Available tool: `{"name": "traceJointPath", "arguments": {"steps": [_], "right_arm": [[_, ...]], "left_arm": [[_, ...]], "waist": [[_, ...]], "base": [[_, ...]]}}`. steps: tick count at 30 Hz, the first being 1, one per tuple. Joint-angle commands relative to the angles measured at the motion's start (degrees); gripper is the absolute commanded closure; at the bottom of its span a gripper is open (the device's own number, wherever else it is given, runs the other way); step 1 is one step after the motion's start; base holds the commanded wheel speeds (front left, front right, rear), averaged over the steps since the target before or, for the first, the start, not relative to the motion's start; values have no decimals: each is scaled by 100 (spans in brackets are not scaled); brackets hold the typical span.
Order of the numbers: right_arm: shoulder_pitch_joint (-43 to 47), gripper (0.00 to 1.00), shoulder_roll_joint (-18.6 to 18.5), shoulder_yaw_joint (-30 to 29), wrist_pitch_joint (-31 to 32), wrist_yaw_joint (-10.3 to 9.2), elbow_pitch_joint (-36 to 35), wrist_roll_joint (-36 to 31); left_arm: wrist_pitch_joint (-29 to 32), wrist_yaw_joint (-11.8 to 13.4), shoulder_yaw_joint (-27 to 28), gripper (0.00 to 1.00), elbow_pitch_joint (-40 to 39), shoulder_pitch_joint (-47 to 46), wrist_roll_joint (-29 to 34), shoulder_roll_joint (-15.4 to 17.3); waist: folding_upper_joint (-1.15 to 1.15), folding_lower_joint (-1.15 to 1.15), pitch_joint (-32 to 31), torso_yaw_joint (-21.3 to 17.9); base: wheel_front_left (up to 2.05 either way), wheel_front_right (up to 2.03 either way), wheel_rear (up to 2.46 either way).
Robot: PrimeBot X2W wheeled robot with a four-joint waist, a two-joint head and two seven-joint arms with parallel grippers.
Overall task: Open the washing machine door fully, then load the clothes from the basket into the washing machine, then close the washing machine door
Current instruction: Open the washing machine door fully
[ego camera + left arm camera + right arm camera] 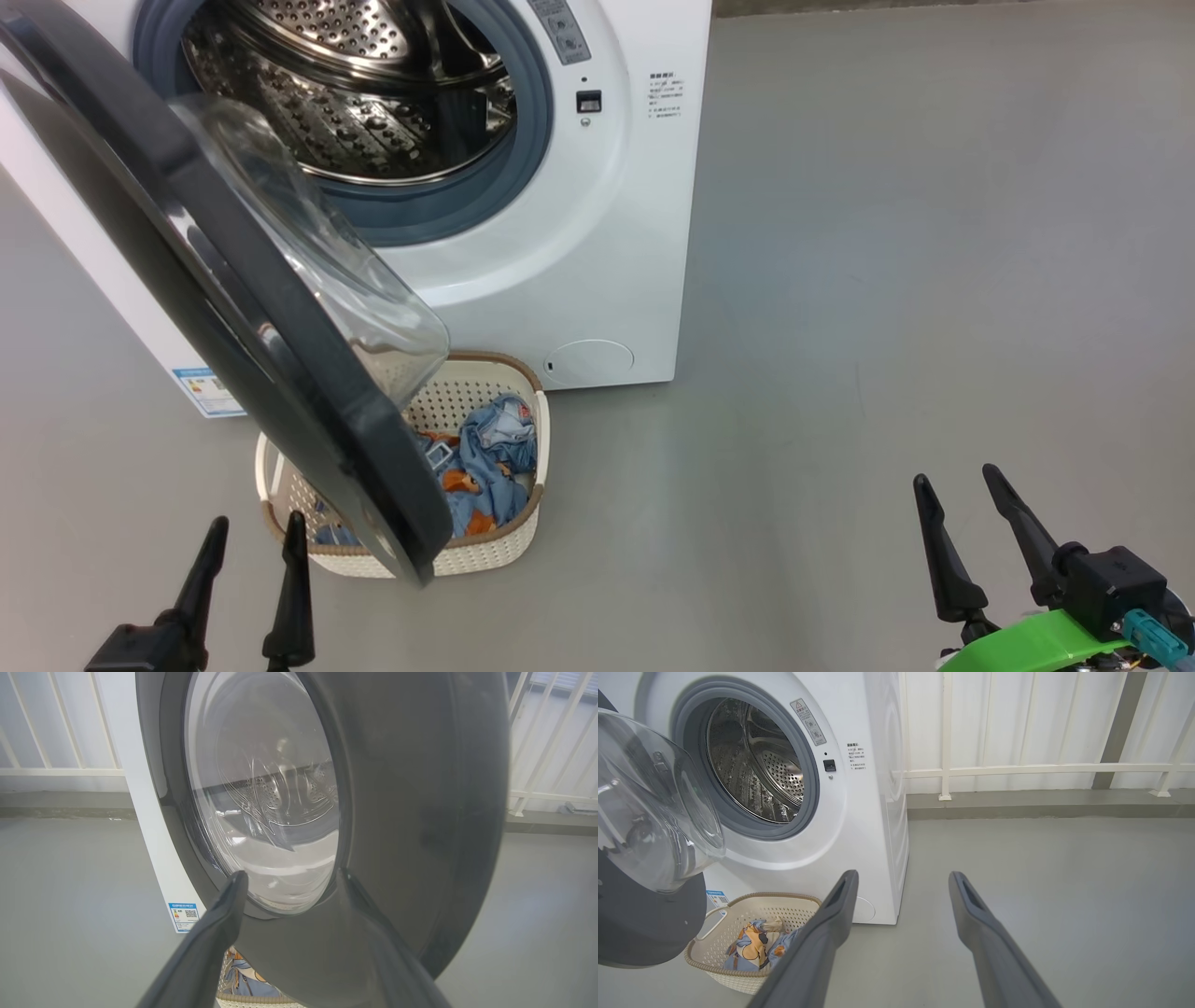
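Head view, closest in: how did the grippers stand?

The left gripper (pixel 258 520) was at the lower left and the right gripper (pixel 956 476) at the lower right. Both had their fingers spread wide with nothing between them, above the grey floor (pixel 887 280).

What lay just beyond the left one?

The basket (pixel 485 553) sat on the floor right in front of the washing machine (pixel 579 280). The clothes (pixel 485 457) were heaped inside it, blue with orange patches. The right gripper was well apart from it.

And the door?

The washing machine door (pixel 364 467) stood swung out toward the robot, hinged at the machine's left. Its lower edge hung over the basket's left half and hid that part. Its glass bowl bulged on the side facing the drum. In the left wrist view the door's dark outer face was close ahead of the fingers (pixel 224 914); I couldn't tell whether they touched it.

Further back?

The steel drum (pixel 373 121) showed through the open mouth, ringed by the grey-blue gasket (pixel 537 140). A blue label (pixel 207 392) sat low at the machine's left corner, and a round cap (pixel 590 359) low at the right. Behind it all, in the right wrist view, ran a white railing (pixel 1017 769).
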Motion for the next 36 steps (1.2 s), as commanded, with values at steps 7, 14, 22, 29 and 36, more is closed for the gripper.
{"name": "traceJointPath", "arguments": {"steps": [7,14,22,29,36], "right_arm": [[-41,0,-28,160,-50,8,-70,-56],[-66,0,-52,170,-50,8,-41,-74],[-64,0,-57,157,-50,8,-30,-98],[-56,0,-50,147,-50,8,-17,-95],[-82,0,-43,160,-50,8,-9,-68]], "left_arm": [[-36,67,163,0,-168,-93,-44,49],[-36,67,161,0,-177,-79,-14,49],[-36,27,142,0,-175,-83,216,51],[-36,26,114,0,-114,-83,414,73],[-36,22,127,0,-85,-108,446,70]], "waist": [[0,0,-6,15],[0,0,-8,12],[0,0,-9,11],[0,0,-11,10],[0,0,28,6]], "base": [[0,0,0],[0,0,0],[0,0,0],[0,0,0],[0,0,0]]}}
